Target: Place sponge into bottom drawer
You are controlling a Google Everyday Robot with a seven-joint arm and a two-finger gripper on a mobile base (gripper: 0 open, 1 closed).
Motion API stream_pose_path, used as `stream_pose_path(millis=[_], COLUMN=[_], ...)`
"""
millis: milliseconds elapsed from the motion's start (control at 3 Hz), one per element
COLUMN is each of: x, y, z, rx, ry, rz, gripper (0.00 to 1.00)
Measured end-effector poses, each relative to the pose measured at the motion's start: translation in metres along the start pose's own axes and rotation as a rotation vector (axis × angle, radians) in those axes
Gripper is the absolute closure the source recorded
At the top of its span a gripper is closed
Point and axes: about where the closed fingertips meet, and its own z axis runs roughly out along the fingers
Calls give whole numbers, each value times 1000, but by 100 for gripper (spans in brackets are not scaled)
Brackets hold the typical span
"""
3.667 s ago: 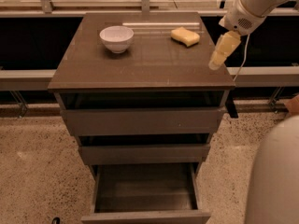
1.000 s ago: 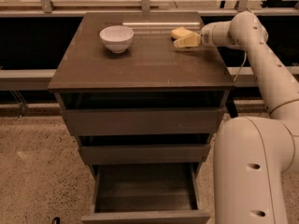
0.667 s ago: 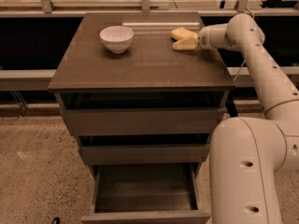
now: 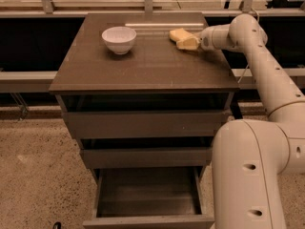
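gripper is up at the back right of the bench, right against the sponge, can't tell if the jaws pinch it; bottom drawer sits open

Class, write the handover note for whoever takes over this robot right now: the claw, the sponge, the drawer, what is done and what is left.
Claw: low over the back right of the cabinet top, right at the sponge.
Sponge: lying on the top, to the right of the white bowl.
Bottom drawer: pulled open.
Done: drawer open, claw at the sponge.
Left: secure the grip, lift the sponge, carry it down and drop it in the drawer.
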Motion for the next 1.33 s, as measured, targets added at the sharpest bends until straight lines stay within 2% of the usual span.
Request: stream_pose_path(millis=[333, 667, 1333], x=[0, 0, -1], y=[0, 0, 0], z=[0, 0, 0], rx=[0, 0, 0], ry=[0, 0, 0], rz=[0, 0, 0], gripper=[96, 100, 100])
